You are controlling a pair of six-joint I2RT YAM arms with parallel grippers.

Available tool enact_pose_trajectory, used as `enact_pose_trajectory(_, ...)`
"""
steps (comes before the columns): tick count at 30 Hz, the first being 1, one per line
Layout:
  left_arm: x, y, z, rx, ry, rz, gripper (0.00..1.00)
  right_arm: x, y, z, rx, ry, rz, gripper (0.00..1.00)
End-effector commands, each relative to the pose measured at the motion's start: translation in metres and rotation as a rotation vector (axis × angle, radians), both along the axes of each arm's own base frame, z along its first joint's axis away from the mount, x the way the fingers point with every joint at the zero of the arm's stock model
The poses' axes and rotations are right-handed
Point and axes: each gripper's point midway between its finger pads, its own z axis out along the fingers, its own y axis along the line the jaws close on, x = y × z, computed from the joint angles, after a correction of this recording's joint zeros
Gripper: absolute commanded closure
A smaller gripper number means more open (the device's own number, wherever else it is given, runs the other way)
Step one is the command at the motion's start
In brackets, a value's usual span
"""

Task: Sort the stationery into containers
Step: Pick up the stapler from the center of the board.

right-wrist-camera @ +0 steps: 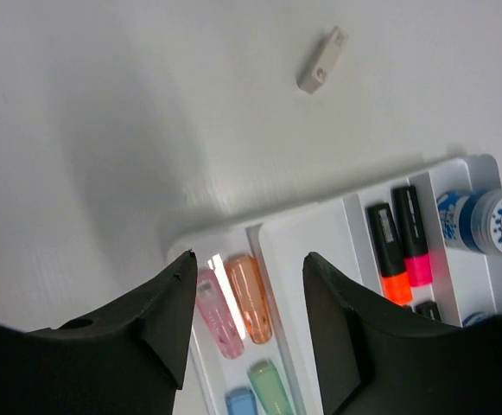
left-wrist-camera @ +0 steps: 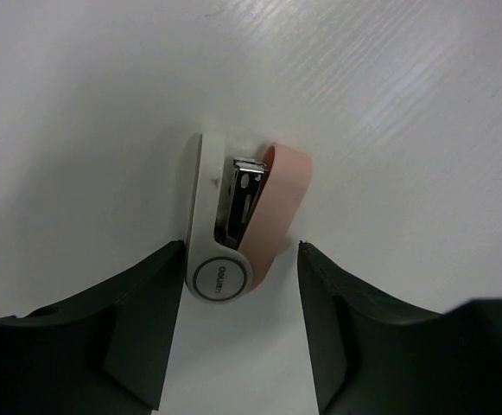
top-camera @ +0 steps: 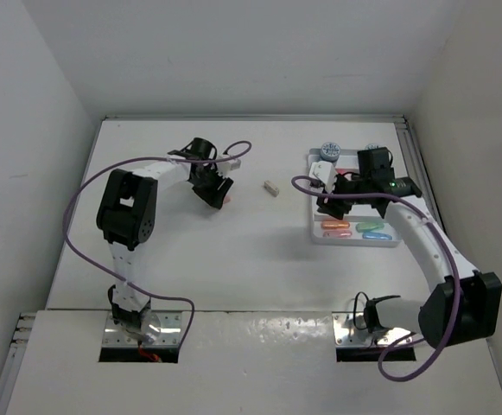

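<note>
Small white-and-pink plastic stapler [left-wrist-camera: 238, 226] inside wide-open left gripper [left-wrist-camera: 240, 255], ungripped; overhead, merely a pink sliver. Right gripper [right-wrist-camera: 251, 259] open, empty.

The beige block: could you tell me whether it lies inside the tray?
No, the beige block lies on the table, outside the tray.

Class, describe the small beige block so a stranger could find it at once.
Start with the white table. Between the left arm and the white tray lies the beige block, alone on bare tabletop. Unlike the colourful pieces in the tray, it is plain, pale and oblong.
</note>
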Motion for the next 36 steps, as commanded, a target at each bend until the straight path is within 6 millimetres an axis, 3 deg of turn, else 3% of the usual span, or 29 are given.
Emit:
enact_pose_trajectory(1,0.009,-0.005,0.003,-0.03,-0.023,-0.048,0.4,-0.008,0.022,0.013,0.093,0.003,0.001,0.48)
enact_pose_trajectory(9,0.003,-0.011,0.005,-0.113,0.023,-0.055,0.6,-0.003,0.036,0.026,0.099,-0.084,0.028,0.47)
enact_pose_trajectory(17,-0.029,-0.056,0.066,-0.474,0.143,-0.121,0.68,-0.009,0.066,0.031,0.065,-0.251,0.192,0.47)
enact_pose_trajectory(23,-0.067,-0.086,0.107,-0.749,0.346,-0.166,0.73,-0.01,0.109,0.045,0.08,-0.39,0.358,0.44)
enact_pose_trajectory(29,-0.096,-0.097,0.121,-0.845,0.439,-0.194,0.74,-0.036,0.15,0.021,0.03,-0.41,0.607,0.42)
enact_pose_trajectory(36,-0.119,-0.107,0.126,-0.854,0.477,-0.235,0.77,-0.032,0.179,0.006,-0.005,-0.457,0.718,0.4)
